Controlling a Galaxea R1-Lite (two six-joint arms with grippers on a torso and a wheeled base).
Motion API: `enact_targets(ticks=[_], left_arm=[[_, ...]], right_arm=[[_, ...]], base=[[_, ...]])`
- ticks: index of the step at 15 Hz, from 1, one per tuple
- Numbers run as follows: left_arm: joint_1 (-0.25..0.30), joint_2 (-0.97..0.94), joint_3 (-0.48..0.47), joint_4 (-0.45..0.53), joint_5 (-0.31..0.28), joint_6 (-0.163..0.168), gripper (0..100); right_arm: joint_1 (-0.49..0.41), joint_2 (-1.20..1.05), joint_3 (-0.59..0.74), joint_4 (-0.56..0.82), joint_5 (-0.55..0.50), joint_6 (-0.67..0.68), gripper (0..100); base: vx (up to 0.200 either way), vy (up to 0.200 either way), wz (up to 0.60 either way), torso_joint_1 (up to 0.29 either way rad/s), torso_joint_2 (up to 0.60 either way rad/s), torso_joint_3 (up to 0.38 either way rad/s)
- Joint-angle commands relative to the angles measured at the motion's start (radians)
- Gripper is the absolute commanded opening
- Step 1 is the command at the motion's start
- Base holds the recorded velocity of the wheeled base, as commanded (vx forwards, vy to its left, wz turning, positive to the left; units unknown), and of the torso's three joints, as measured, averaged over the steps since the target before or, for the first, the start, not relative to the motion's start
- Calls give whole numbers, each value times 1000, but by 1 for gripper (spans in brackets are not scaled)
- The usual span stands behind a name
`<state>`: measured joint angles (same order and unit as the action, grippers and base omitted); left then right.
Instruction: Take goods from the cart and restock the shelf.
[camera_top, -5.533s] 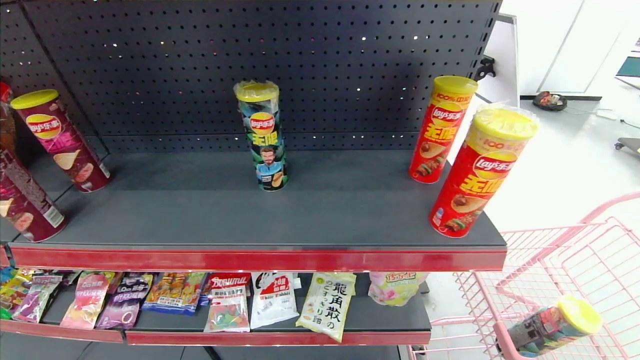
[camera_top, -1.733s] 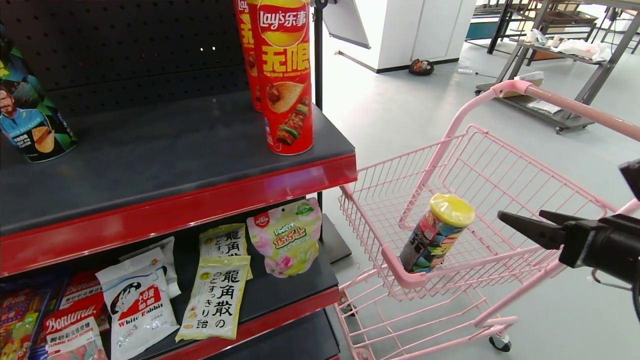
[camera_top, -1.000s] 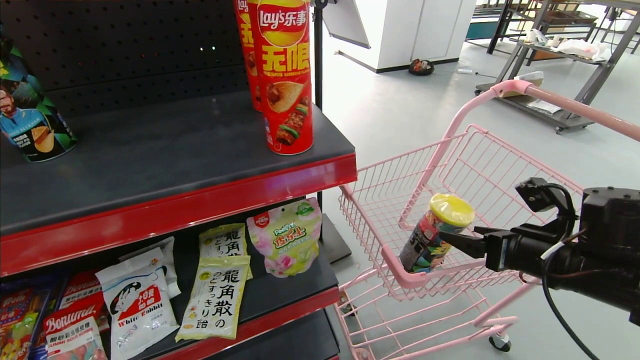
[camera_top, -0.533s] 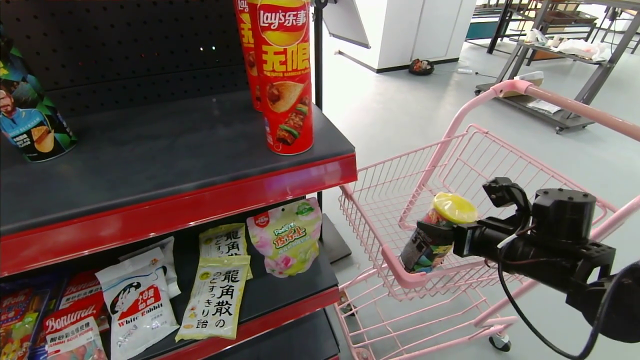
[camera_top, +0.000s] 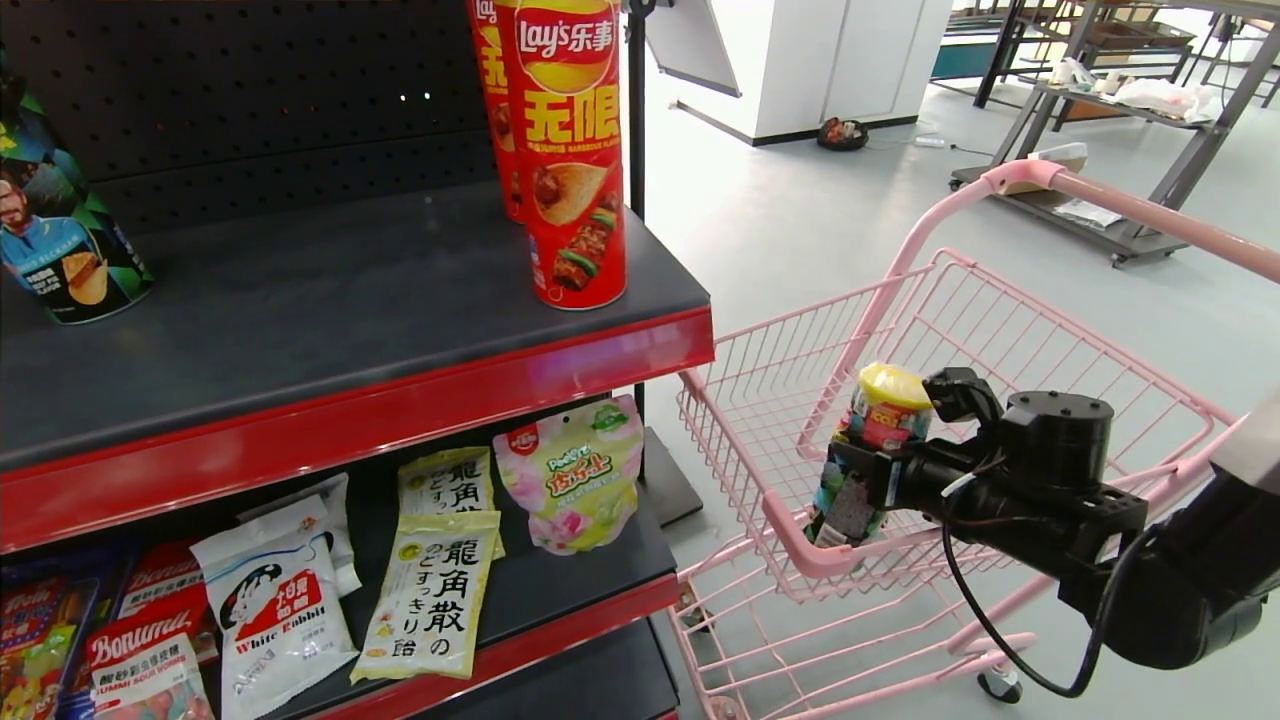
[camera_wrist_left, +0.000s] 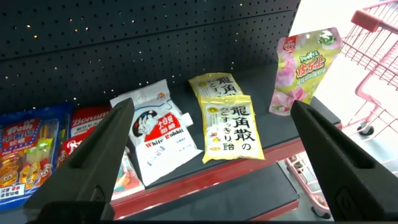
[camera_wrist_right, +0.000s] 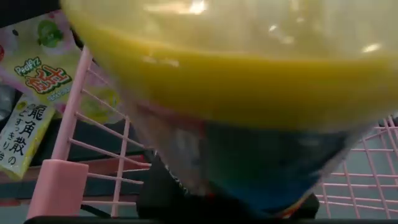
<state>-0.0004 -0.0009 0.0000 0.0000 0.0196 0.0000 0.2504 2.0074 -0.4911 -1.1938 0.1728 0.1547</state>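
The right gripper is clamped across the middle of the chip can, with dark fingers on either side of its body below the yellow lid. The can stands almost upright inside the pink cart, just behind the basket's near rim at the corner closest to the shelving. Its base is hidden by that rim. In the right wrist view the can sits right up against the camera. On the upper shelf, bare board lies between the red chip cans at the right end and a green-blue can at the left. The left gripper faces the snack bags on the lower shelf, its fingers spread wide and grasping nothing.
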Motion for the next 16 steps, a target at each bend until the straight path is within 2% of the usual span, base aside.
enact_targets(ticks=[1, 4, 5, 8, 10, 11, 12, 14, 16], left_arm=[[0, 1, 0, 0, 0, 0, 100], [0, 1, 0, 2, 2, 0, 100], [0, 1, 0, 2, 0, 0, 100], [0, 1, 0, 2, 0, 0, 100], [-1, 1, 0, 2, 0, 0, 100], [0, 1, 0, 2, 0, 0, 100], [0, 1, 0, 2, 0, 0, 100], [0, 1, 0, 2, 0, 0, 100], [0, 1, 0, 2, 0, 0, 100]], right_arm=[[3, -32, -1, 7, -1, -3, 0], [-10, -187, -127, 134, -1, -33, 0], [-26, -303, -236, 326, 1, -38, 0], [-34, -541, -465, 727, -1, -70, 0], [-31, -676, -458, 867, -1, -130, 0], [-36, -828, -400, 1034, -24, -188, 0], [-37, -901, -359, 1123, -44, -215, 0], [-68, -1027, -238, 1142, -70, -216, 0], [-114, -1116, -152, 1152, -87, -224, 0]], base=[[0, 0, 0, 0, 0, 0], [0, 0, 0, 0, 0, 0], [0, 0, 0, 0, 0, 0], [0, 0, 0, 0, 0, 0], [0, 0, 0, 0, 0, 0], [0, 0, 0, 0, 0, 0], [0, 0, 0, 0, 0, 0], [0, 0, 0, 0, 0, 0], [-200, 0, 0, 10, 5, 0]])
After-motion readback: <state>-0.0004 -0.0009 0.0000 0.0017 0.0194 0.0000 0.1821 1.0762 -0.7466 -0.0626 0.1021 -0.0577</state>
